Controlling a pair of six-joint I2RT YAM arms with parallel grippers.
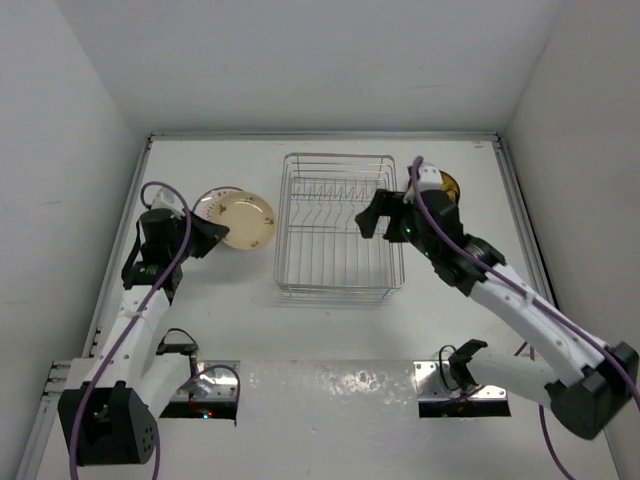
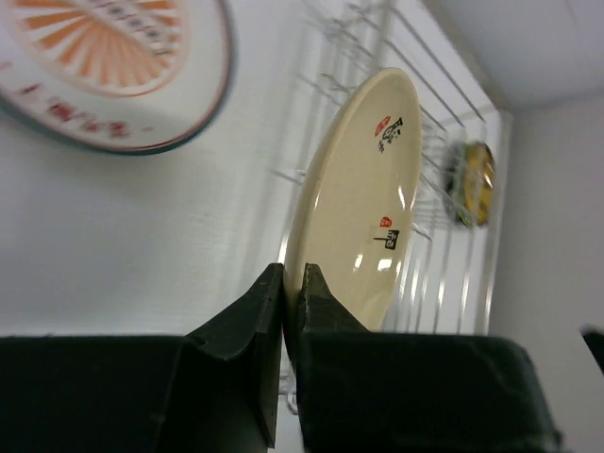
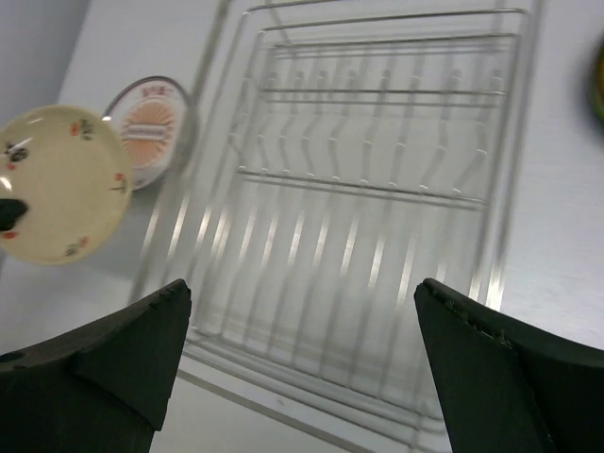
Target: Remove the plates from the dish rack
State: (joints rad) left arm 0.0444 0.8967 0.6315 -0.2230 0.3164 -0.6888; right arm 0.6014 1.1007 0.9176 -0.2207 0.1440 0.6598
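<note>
The silver wire dish rack (image 1: 335,225) stands mid-table with no plates in its slots. My left gripper (image 2: 293,274) is shut on the rim of a cream plate (image 2: 359,189) with small red and black marks, held tilted left of the rack (image 2: 425,94). In the top view this cream plate (image 1: 247,220) partly overlaps a white plate with an orange sunburst (image 1: 212,203) lying on the table. My right gripper (image 3: 300,288) is open and holds nothing, hovering over the rack (image 3: 377,189) near its right side (image 1: 375,218).
A yellow and dark plate (image 1: 448,185) lies on the table right of the rack, partly hidden behind my right arm. White walls enclose the table on three sides. The sunburst plate (image 2: 104,66) lies flat just past the held plate.
</note>
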